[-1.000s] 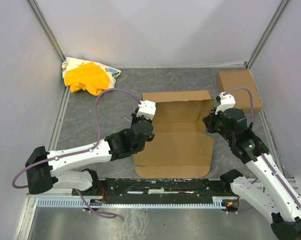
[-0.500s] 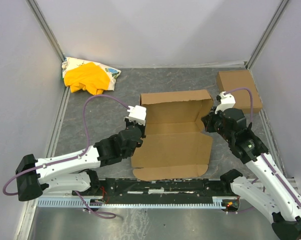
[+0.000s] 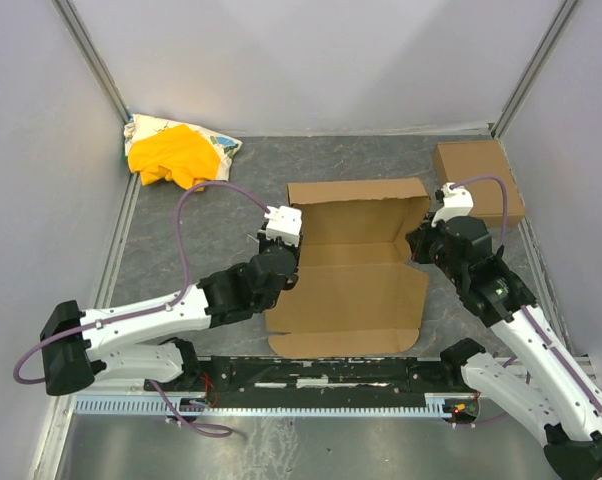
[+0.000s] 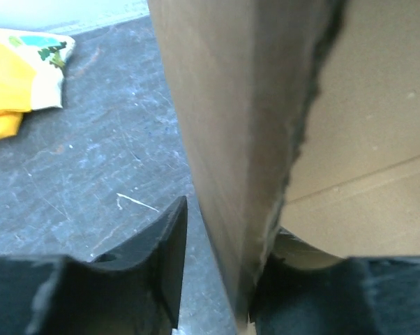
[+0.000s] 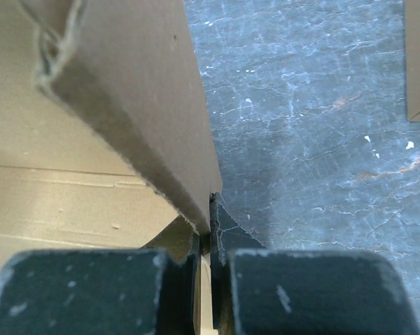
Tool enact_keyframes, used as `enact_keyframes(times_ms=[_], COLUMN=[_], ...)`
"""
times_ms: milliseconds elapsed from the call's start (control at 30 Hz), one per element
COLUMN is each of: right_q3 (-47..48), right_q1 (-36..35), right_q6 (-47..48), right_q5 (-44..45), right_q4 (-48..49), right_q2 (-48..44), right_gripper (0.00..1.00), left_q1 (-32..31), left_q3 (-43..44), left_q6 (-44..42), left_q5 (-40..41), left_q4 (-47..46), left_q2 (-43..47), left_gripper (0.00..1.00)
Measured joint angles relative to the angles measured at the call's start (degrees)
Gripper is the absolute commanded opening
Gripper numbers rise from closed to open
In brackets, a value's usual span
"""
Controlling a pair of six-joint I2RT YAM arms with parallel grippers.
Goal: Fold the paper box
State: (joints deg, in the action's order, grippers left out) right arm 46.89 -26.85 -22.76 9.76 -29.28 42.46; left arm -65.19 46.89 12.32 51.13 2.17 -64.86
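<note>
Paper box (image 3: pixel 346 290) on bench (image 3: pixel 381 160) – left end effector (image 4: pixel 217 279) straddles raised left wall, fingers apart; right end effector (image 5: pixel 204 241) pinches right wall tight

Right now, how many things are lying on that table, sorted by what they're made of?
Cardboard: 2 (the paper box, the small folded box)
Cloth: 2 (the yellow cloth, the printed cloth)
Total: 4
</note>
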Motion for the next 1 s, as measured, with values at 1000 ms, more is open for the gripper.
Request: enact_keyframes(times_ms=[1000], right_q3=[0.26], right_q1=[0.26], right_q6=[-1.97], right_q5=[4.33], right_q4=[1.22], right_q2=[3.78], right_gripper=[0.02], left_q1=[-0.46], left_q3=[-4.46], left_q6=[-1.86], left_q5=[-9.07], left_q4=[-6.36], left_q2=[9.25], left_gripper=[0.51])
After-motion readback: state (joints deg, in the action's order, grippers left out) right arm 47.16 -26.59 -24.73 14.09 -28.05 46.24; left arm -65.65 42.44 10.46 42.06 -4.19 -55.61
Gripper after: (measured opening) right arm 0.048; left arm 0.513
